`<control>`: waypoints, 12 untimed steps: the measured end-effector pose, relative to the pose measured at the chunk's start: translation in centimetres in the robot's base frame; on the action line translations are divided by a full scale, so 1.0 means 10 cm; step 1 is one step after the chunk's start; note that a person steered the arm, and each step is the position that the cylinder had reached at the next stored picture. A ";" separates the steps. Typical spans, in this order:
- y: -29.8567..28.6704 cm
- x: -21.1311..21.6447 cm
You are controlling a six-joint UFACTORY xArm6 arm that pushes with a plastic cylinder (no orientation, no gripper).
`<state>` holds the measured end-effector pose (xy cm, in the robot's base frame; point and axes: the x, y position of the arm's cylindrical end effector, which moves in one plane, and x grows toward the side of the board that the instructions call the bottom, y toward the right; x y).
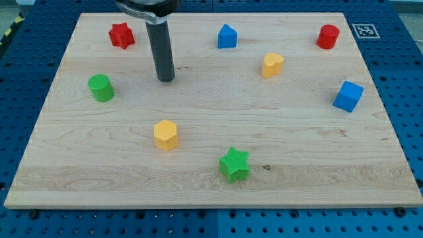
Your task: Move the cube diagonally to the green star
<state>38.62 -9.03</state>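
The blue cube sits near the view's right edge of the wooden board. The green star lies at the lower middle, well to the left of and below the cube. My tip rests on the board at the upper left, far from both: the cube is far to its right, the star down and to its right.
A red star is at the upper left, a green cylinder left of my tip, a yellow hexagonal block below it. A blue house-shaped block, a yellow heart-shaped block and a red cylinder stand along the top.
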 end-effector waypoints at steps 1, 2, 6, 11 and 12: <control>0.02 0.00; 0.16 0.07; 1.95 1.01; 3.68 0.50; 3.00 0.47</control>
<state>43.32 20.95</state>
